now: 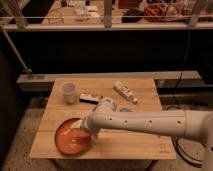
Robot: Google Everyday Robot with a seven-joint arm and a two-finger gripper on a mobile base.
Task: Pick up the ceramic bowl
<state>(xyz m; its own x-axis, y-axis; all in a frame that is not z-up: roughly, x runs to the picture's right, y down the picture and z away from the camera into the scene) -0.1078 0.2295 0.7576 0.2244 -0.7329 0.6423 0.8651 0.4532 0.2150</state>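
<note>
The ceramic bowl (67, 142), wide, shallow and orange-red, rests on the front left part of the wooden table (135, 145). My white arm reaches in from the right. Its gripper (80, 131) points down and left over the bowl's right side, inside the rim. The jaws stand open, and part of the bowl's right rim is hidden behind the wrist. The bowl sits flat on the table.
A translucent plastic cup (69, 92) stands at the back left. A flat snack packet (91, 98) lies beside it. A small bottle (125, 92) lies on its side at the back right. A dark counter and railing run behind the table.
</note>
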